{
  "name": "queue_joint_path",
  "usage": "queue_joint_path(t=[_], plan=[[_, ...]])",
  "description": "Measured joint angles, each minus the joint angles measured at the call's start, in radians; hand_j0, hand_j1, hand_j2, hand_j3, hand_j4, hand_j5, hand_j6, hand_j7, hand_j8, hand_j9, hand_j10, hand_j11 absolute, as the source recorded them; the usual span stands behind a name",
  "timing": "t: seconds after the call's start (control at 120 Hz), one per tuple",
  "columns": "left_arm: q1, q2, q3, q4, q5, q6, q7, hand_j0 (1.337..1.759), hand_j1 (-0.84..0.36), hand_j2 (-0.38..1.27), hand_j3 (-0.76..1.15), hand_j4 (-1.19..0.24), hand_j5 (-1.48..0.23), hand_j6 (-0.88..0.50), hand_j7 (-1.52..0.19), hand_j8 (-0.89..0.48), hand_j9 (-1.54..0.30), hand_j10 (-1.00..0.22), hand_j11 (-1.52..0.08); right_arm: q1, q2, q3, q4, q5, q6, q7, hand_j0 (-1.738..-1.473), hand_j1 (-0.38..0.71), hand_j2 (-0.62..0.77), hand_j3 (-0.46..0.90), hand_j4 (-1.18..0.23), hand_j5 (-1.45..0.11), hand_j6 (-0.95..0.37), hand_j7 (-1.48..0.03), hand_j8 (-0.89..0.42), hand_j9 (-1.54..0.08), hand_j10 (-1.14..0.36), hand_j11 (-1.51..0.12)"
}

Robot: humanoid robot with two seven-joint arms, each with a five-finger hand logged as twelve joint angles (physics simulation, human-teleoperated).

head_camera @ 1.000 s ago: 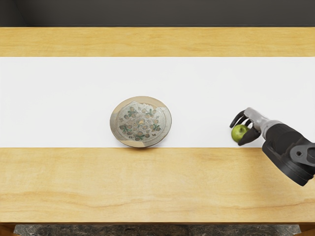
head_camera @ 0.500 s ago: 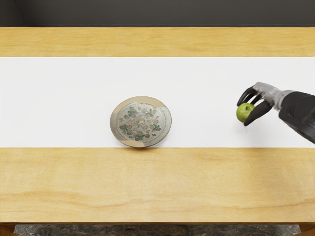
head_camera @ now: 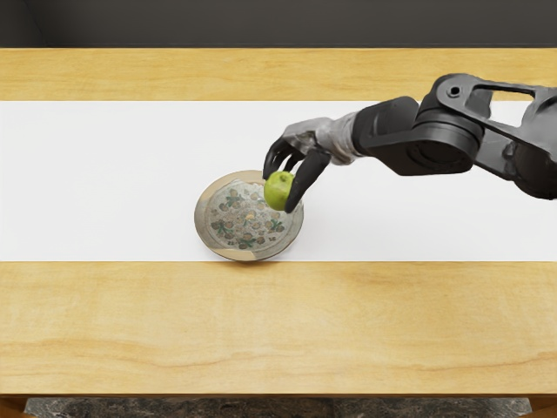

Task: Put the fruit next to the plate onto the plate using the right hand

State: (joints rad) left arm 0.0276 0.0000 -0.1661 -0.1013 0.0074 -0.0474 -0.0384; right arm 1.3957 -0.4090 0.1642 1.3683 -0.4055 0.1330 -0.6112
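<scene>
Moved left from near the table's (head_camera: 278, 331) right edge: dark fingers (head_camera: 302, 185) clamped on green apple (head_camera: 278, 189), right hand (head_camera: 300, 157) over patterned plate's (head_camera: 213, 228) right rim, mid-table on white runner (head_camera: 104, 174). Round, no readable long axis; stem direction unclear. Forearm (head_camera: 418, 135) reaching in from right.

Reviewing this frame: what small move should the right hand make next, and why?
Probably lower the right hand slightly, nudging left, before letting go. It grips the green fruit over the right part of the plate, nearer the rim than the centre; whether it touches the plate is unclear.
</scene>
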Motion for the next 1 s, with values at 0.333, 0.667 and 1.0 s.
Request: queue_joint_path(t=[0.333,0.667,1.0], plan=[[0.000,0.000,0.000,0.000,0.000,0.000,0.000,1.658,0.05,0.05,0.00,-0.25,-0.32,-0.25,-0.32,-0.25,-0.32,-0.25,-0.32,0.009,0.265,-0.008,-0.233,-0.063,0.008,0.000,-1.658,0.35,0.43,0.00,-0.72,-1.06,-0.39,-0.99,-0.33,-1.02,-0.61,-1.02],[0.000,0.000,0.000,0.000,0.000,0.000,0.000,1.658,0.05,0.05,0.00,-0.25,-0.32,-0.25,-0.32,-0.25,-0.32,-0.25,-0.32,-0.012,0.272,-0.002,-0.252,-0.068,0.006,0.000,-1.658,0.07,0.08,0.00,-0.39,-0.53,-0.30,-0.51,-0.29,-0.52,-0.37,-0.52],[0.000,0.000,0.000,0.000,0.000,0.000,0.000,1.658,0.05,0.05,0.00,-0.25,-0.32,-0.25,-0.32,-0.25,-0.32,-0.25,-0.32,-0.060,0.194,0.139,-0.203,0.067,0.137,0.000,-1.658,-0.20,0.00,0.00,-0.14,-0.18,-0.12,-0.18,-0.12,-0.18,-0.13,-0.18]])
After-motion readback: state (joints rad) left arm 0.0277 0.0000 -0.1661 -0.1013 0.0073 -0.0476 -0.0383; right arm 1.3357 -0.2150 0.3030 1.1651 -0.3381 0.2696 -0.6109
